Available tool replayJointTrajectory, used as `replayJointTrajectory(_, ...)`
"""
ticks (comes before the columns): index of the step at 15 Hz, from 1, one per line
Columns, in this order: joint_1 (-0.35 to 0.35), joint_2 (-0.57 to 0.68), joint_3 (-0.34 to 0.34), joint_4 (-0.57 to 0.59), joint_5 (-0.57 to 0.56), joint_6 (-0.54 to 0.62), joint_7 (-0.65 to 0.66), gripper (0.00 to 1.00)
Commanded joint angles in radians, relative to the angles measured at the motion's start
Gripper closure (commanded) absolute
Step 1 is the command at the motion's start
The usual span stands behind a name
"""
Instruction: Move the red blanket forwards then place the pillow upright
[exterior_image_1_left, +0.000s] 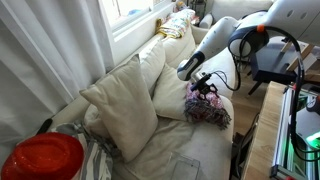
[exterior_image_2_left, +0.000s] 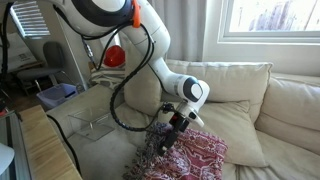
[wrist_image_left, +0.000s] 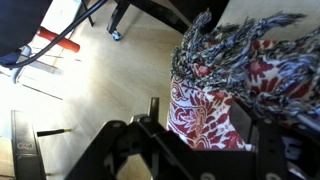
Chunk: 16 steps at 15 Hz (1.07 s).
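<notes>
The red patterned blanket (exterior_image_1_left: 212, 110) with dark fringe lies bunched on the front part of the cream couch, partly on a flat cream pillow (exterior_image_1_left: 172, 97). It shows in both exterior views (exterior_image_2_left: 195, 155). My gripper (exterior_image_2_left: 177, 121) is at the blanket's fringed edge and is opening to let it go. In the wrist view the red cloth (wrist_image_left: 205, 105) fills the gap between my fingers (wrist_image_left: 205, 128). A large cream pillow (exterior_image_1_left: 120, 108) leans against the backrest. The flat pillow also shows under the blanket (exterior_image_2_left: 235, 125).
A clear plastic box (exterior_image_2_left: 95, 124) lies on the couch seat. A red round object (exterior_image_1_left: 45, 158) sits at the couch's end. More cream back cushions (exterior_image_2_left: 295, 105) line the backrest under the window. Wooden floor (wrist_image_left: 95, 100) and an office chair (exterior_image_1_left: 275, 65) lie in front.
</notes>
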Motion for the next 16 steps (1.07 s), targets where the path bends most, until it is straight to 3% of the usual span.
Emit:
replayJointTrajectory(1,0.012,-0.101,0.001,-0.098,0.000,0.033,-0.018,0.00)
replayJointTrajectory(5,0.059,-0.242,-0.022,-0.238,-0.014,0.100,0.017,0.00)
replayJointTrajectory(10,0.087,-0.383,0.048,-0.381,0.040,0.351,-0.042,0.00)
replayJointTrajectory(13,0.070,-0.385,0.118,-0.376,0.099,0.446,-0.117,0.00)
replayJointTrajectory(14,0.096,-0.358,0.075,-0.322,0.072,0.374,-0.057,0.00)
replayJointTrajectory(16,0.099,-0.364,0.095,-0.329,0.088,0.406,-0.082,0.00)
